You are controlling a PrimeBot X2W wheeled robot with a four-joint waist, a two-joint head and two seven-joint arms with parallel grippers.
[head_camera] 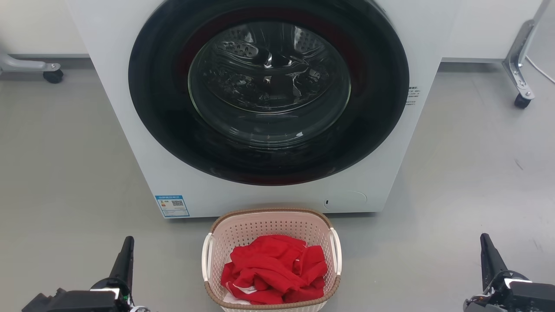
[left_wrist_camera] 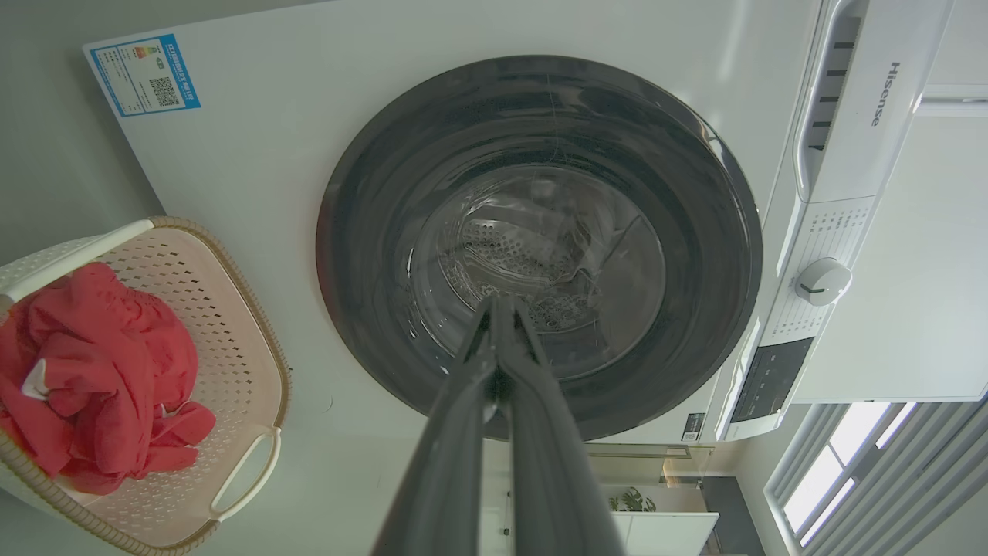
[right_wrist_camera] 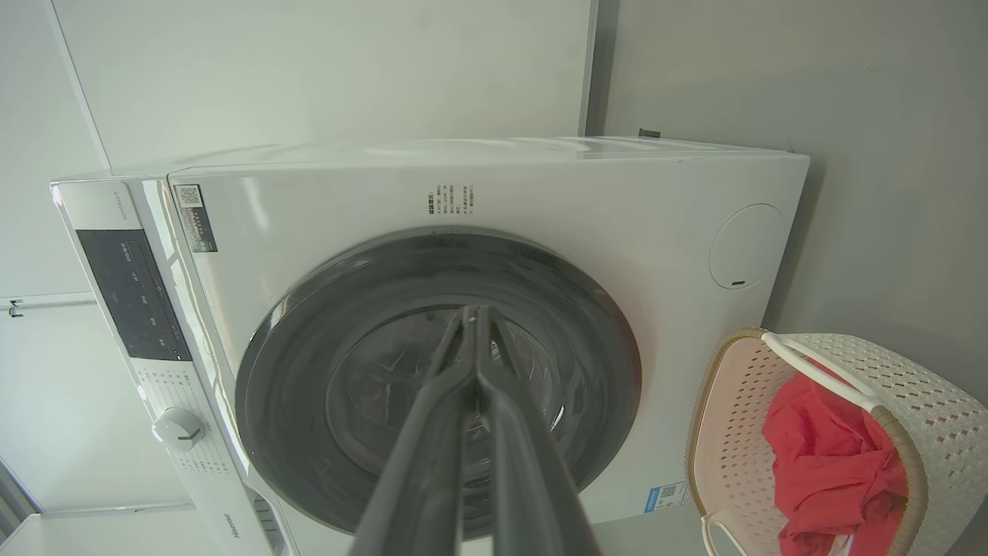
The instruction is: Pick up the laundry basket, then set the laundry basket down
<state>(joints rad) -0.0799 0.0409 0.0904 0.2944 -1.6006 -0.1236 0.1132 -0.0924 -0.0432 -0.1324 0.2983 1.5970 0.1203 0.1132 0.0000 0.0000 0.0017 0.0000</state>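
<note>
Both sets of jaws are pressed together, tip to tip, and hold nothing. In the head view, the left gripper (head_camera: 128, 242) rises at the lower left and the right gripper (head_camera: 485, 242) at the lower right, long dark fingers pointing up. Between them, well apart from both, a small rounded-rectangular laundry basket (head_camera: 260, 225) of pale pink perforated plastic, with a brown woven-look rim and two white side handles, stands on the smooth grey floor (head_camera: 65, 173). It sits just in front of a large white front-loading washing machine (head_camera: 108, 86), below the machine's round dark glass door (head_camera: 269, 99). A crumpled red cloth (head_camera: 273, 268) lies heaped inside the laundry basket. A small blue label (head_camera: 172, 205) marks the machine's lower front corner.

In the left wrist view, the left gripper (left_wrist_camera: 498, 305) points at the glass door (left_wrist_camera: 540, 255), its fingers meeting at the tips. The laundry basket (left_wrist_camera: 231, 309) shows at the view's left edge with the red cloth (left_wrist_camera: 93, 363) in it. A white round dial (left_wrist_camera: 822, 279) sits on the machine's control panel.

In the right wrist view, the right gripper (right_wrist_camera: 472, 313) also points at the glass door (right_wrist_camera: 370, 332), fingers closed on each other. The laundry basket (right_wrist_camera: 725, 417) lies at the lower right of the view, beside the washing machine (right_wrist_camera: 540, 193).
</note>
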